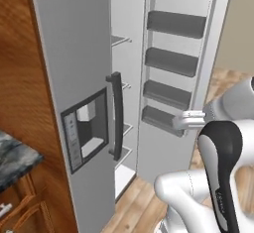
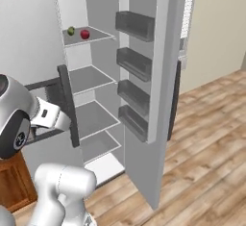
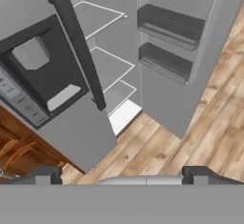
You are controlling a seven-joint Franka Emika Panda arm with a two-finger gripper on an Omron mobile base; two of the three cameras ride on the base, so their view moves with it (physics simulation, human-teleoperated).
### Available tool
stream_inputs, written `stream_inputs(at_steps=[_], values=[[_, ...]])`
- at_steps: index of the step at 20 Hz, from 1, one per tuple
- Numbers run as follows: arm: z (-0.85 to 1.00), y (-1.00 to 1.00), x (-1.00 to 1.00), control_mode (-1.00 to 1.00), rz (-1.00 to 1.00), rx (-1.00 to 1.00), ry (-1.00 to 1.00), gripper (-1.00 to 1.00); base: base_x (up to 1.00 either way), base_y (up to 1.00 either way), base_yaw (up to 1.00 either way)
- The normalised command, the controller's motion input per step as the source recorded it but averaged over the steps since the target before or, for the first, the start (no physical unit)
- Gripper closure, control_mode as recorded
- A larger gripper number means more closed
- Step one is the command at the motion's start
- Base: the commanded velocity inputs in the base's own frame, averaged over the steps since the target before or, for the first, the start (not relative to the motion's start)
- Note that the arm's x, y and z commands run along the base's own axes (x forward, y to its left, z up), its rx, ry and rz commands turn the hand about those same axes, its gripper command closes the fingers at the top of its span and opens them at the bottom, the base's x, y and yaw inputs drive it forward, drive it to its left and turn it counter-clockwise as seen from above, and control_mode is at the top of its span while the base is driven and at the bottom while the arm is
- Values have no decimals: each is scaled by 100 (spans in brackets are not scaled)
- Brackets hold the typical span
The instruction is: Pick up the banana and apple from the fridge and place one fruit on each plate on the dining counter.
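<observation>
The fridge point(image 1: 74, 48) stands with its right door point(image 2: 161, 52) swung wide open and its left door, with the dispenser panel point(image 3: 35, 75), closed. The apple point(image 2: 85, 34), small and dark red, sits on an upper grey shelf point(image 2: 98, 37) inside. My gripper point(image 3: 124, 176) is open with nothing between its fingers. It hangs well short of the fridge, looking down at the lower shelves point(image 3: 112, 66) and the closed door's dark handle point(image 3: 76, 46). The plates and the dining counter are out of view.
The olive-green banana point(image 2: 71, 31) lies just left of the apple. The open door carries several dark bins point(image 1: 171, 61). A marble-topped wooden cabinet point(image 1: 15, 160) stands left of the fridge. Wood floor point(image 2: 206, 138) stretches away to the right.
</observation>
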Motion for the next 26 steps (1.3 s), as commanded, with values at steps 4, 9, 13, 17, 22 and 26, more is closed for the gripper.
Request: stream_inputs(at_steps=[4,9,13,17,22,26], values=[[0,0,0,100,0,0,0,-100,68,-11,13],[0,0,0,100,0,0,0,-100,70,-19,27],[0,0,0,100,0,0,0,-100,60,-6,35],[0,0,0,100,0,0,0,-100,25,-3,33],[0,0,0,100,0,0,0,-100,25,-9,33],[0,0,0,100,0,0,0,-100,34,-30,18]])
